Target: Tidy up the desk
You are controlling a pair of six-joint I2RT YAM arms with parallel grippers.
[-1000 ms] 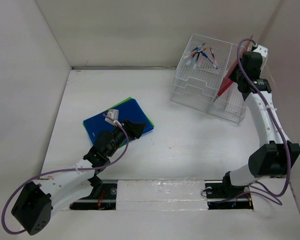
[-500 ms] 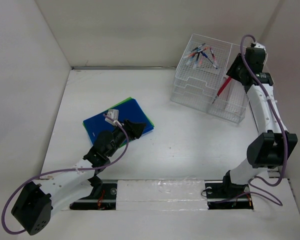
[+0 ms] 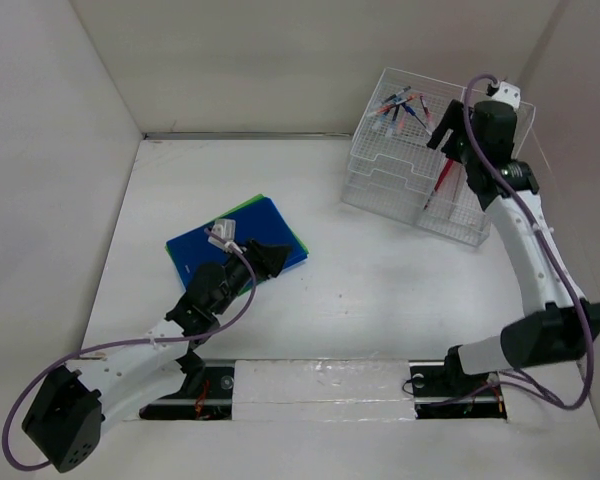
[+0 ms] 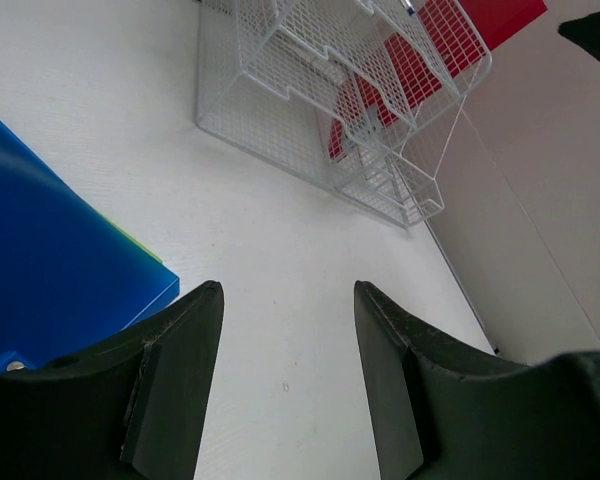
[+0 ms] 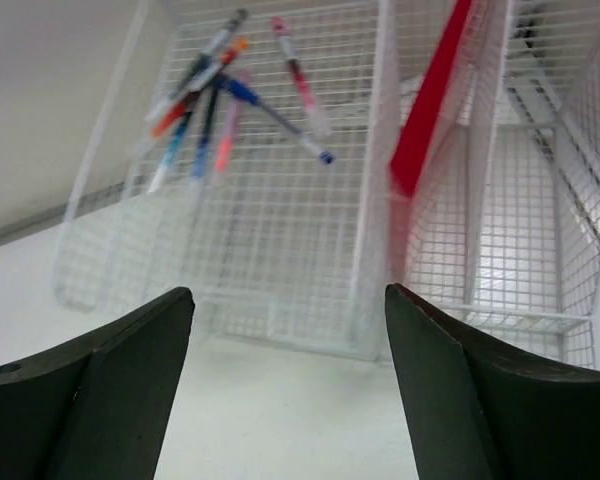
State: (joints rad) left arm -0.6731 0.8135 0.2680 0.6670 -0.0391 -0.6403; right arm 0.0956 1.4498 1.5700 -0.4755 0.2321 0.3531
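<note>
Desk (image 3: 380, 290) — where does it lie?

Across the whole middle of the overhead view, flat and white, with upright white panels at the left and right of the frame.

What sits nearest the bottom edge?

The left gripper (image 3: 277, 258), left of centre. Its jaws stand apart with nothing between them, and only bare tabletop shows in the gap in its wrist view.

And under it?

A blue folder (image 3: 275, 228) lies flat on the desk, and the gripper hangs over its lower-right edge. A green sheet (image 3: 245, 203) peeks out along the folder's upper edge.

Farther back?

In the upper right, the right gripper (image 3: 442, 138) is spread wide and empty, over a wire-mesh organizer (image 3: 400, 170).

What does that hold?

Pens (image 3: 405, 108) lie scattered on its top tray, and a red folder (image 3: 445, 178) stands tilted in the right-hand compartment — the gripper touches neither.
</note>
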